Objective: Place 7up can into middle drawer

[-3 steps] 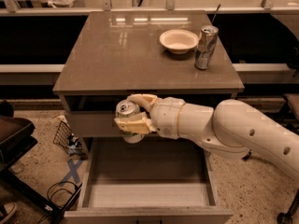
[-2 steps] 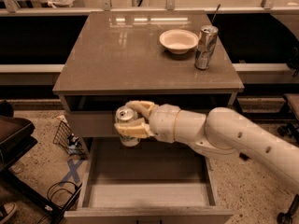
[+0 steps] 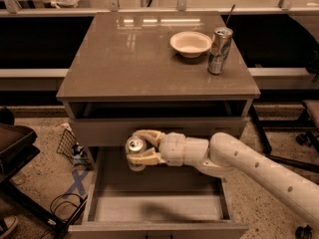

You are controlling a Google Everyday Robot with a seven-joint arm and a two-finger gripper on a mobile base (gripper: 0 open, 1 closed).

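My gripper is shut on the 7up can, whose silver top faces the camera with the pale fingers wrapped above and below it. The arm comes in from the lower right. The can hangs in front of the closed drawer front, above the back left part of the middle drawer. That drawer is pulled out at the bottom of the view, showing its pale floor and side walls.
On the grey table top stand a white bowl and a taller slim silver can at the back right. A wire basket and a dark chair are on the floor to the left.
My gripper has moved down with the can, from level with the slot under the table top to lower over the open drawer.
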